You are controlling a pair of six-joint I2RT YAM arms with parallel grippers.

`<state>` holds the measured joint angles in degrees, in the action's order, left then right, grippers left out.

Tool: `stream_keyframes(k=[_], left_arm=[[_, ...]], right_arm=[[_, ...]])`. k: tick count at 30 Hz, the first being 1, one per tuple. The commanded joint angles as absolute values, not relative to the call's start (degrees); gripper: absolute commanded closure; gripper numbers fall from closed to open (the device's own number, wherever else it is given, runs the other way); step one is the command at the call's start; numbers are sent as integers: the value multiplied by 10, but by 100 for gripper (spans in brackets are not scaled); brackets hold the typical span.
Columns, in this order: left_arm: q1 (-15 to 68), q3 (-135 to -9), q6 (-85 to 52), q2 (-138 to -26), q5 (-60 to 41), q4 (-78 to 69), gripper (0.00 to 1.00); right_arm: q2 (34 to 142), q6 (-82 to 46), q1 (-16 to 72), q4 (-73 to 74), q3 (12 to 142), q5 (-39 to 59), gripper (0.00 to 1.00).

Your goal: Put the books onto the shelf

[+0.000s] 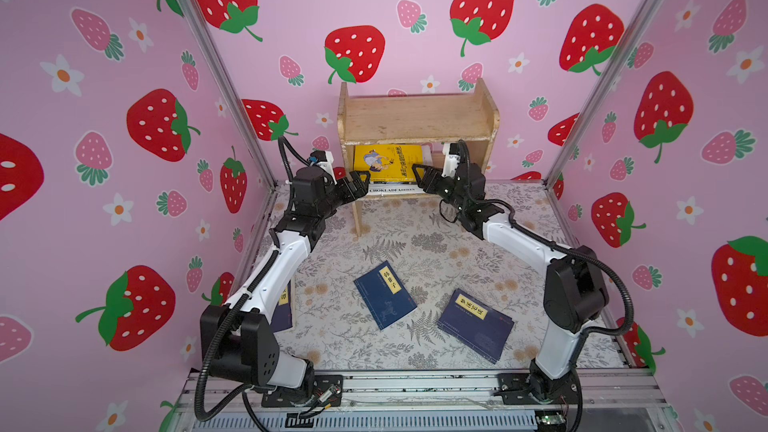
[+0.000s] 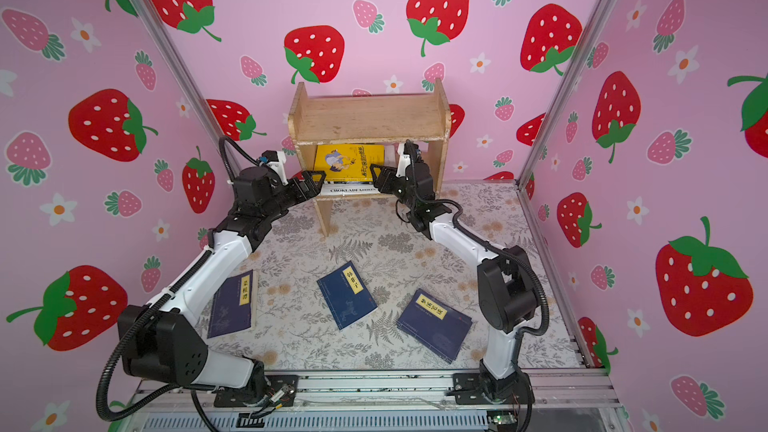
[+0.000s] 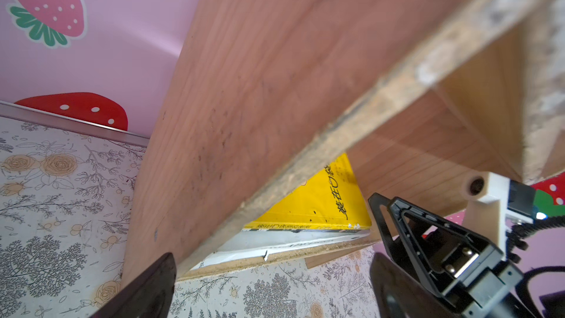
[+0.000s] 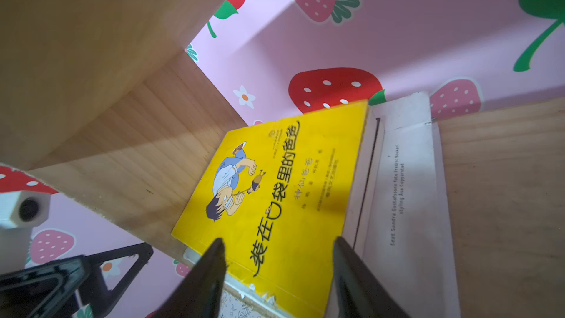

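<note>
Paperbacks, three navy ones with yellow title labels, lie flat on the floral-patterned bench, well in front of the light wooden two-tier shelf. Their long axes are skewed to its front, and one lies close beside the left arm. At the shelf's left front corner the left gripper is spread wide astride the side panel, holding nothing. The right gripper sits at the lower tier's mouth, jaws apart over the near edge of the thin yellow cartoon-cover book, which lies flat on the thick white book. The upper tier offers open room; the right arm looks nearer the right-hand paperback.
</note>
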<state>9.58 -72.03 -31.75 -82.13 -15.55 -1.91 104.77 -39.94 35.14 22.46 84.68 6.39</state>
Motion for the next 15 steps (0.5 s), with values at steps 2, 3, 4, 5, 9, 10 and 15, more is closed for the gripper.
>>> stream_keyframes(k=[2,3,4,5,9,10,15], left_arm=[[91,-705,-325,-772,-112,31,0],[90,-696,-326,-760,-105,50,0],[90,-687,-329,-749,-96,69,0],[90,-674,-335,-735,-89,89,1],[91,-588,-377,-677,-120,133,1],[90,-567,-392,-666,-135,136,1],[114,-462,-448,-615,-185,159,0]], right_arm=[[997,-386,353,195,833,11,27],[987,-380,353,188,823,9,25],[978,-374,354,182,812,7,24],[965,-367,355,176,798,5,23],[895,-319,376,142,737,-35,20],[881,-310,382,131,725,-43,20],[809,-308,414,81,640,-46,18]])
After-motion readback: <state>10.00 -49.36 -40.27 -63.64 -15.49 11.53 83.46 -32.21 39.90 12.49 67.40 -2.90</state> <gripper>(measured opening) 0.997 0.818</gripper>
